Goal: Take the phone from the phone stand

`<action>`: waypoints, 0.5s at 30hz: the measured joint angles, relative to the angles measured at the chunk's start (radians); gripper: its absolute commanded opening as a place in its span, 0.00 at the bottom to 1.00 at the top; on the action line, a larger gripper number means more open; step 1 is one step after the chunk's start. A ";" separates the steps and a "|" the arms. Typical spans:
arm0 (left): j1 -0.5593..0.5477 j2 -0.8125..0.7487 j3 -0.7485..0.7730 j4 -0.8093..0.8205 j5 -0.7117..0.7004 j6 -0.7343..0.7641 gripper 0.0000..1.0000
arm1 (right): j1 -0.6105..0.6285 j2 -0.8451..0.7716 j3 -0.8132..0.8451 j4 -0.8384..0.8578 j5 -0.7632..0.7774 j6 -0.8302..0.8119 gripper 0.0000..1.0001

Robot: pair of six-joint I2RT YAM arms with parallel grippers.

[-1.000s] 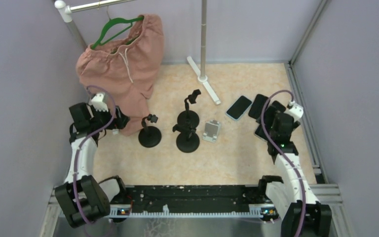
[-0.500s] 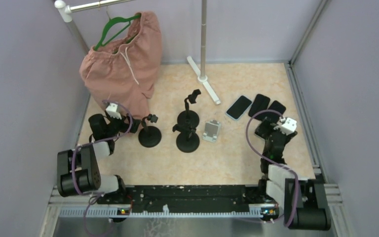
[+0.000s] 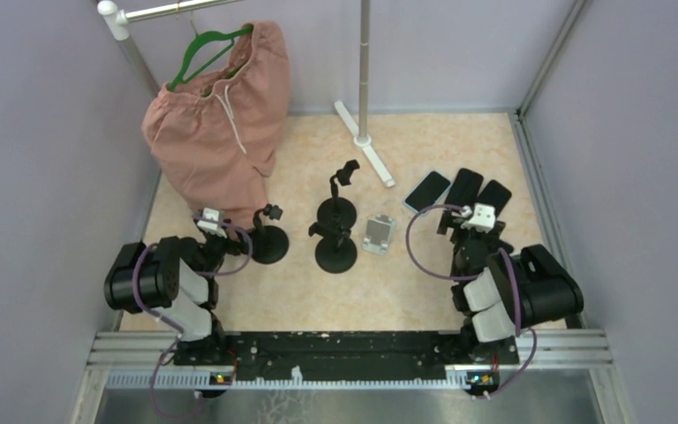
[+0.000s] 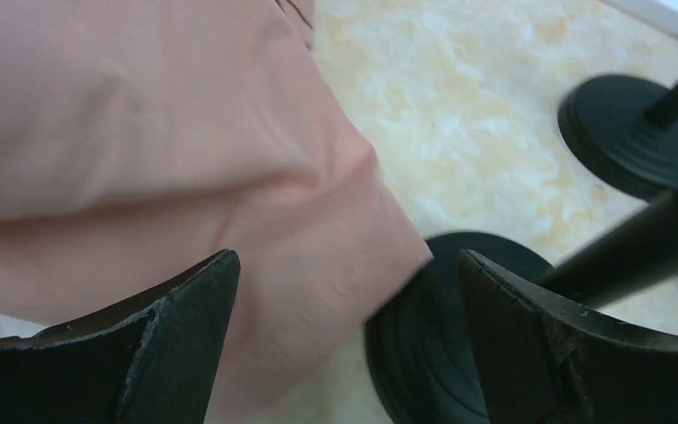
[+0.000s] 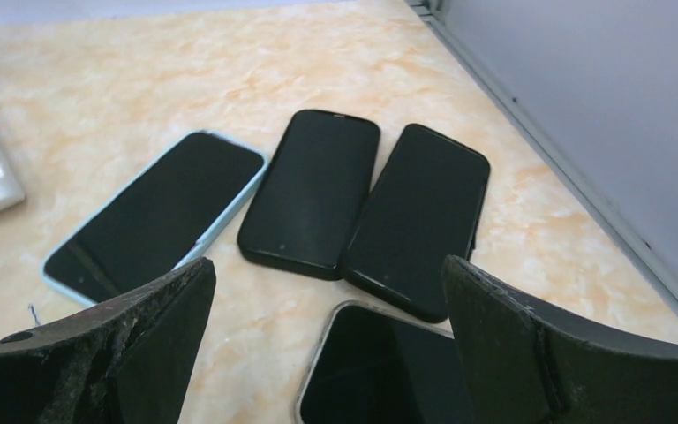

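Three black round-based phone stands (image 3: 336,252) stand mid-table with nothing in their clamps. My left gripper (image 3: 234,240) is open, low beside the leftmost stand (image 3: 267,243). In the left wrist view that gripper (image 4: 346,261) frames that stand's base (image 4: 459,340) and pink cloth. Three phones (image 3: 462,186) lie flat in a row at the right. My right gripper (image 3: 466,232) is open just short of them. In the right wrist view it (image 5: 328,265) hovers over a silver-rimmed phone (image 5: 380,371), behind which lie a blue-cased phone (image 5: 154,216) and two black ones (image 5: 311,190).
Pink shorts (image 3: 216,124) hang on a green hanger at the back left, their hem near the left stand. A rack pole with a white foot (image 3: 366,150) stands at the back. A small silver stand (image 3: 378,234) sits mid-table. Grey walls close in on both sides.
Both arms have shifted their elbows while the grippers stayed out over the table. The left gripper left the shorts' hem, and the shorts swung back. Both grippers stayed open.
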 measured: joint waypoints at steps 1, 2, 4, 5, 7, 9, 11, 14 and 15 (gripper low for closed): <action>-0.019 0.019 -0.016 0.018 -0.010 0.012 0.99 | 0.009 0.019 0.000 0.012 -0.010 -0.021 0.99; -0.037 0.035 -0.023 0.024 -0.020 0.018 0.99 | 0.014 0.040 0.000 0.023 -0.020 -0.040 0.99; -0.054 0.043 -0.014 0.033 -0.035 0.031 0.99 | 0.018 0.080 0.000 0.026 -0.035 -0.068 0.99; -0.055 0.042 0.005 0.031 -0.045 0.034 0.99 | 0.018 0.090 0.000 0.026 -0.035 -0.073 0.99; -0.069 0.036 0.098 -0.035 -0.083 0.044 0.99 | 0.008 0.096 0.001 0.026 -0.036 -0.079 0.99; -0.114 0.024 0.200 -0.130 -0.154 0.067 0.99 | -0.026 0.077 0.037 -0.032 -0.041 -0.058 0.99; -0.149 0.001 0.238 -0.172 -0.193 0.080 0.99 | -0.089 0.050 0.111 -0.130 -0.078 -0.015 0.99; -0.166 -0.012 0.233 -0.192 -0.229 0.093 0.99 | -0.154 0.022 0.169 -0.179 -0.113 0.037 0.99; -0.166 -0.011 0.231 -0.201 -0.238 0.095 0.99 | -0.157 0.018 0.170 -0.188 -0.119 0.045 0.99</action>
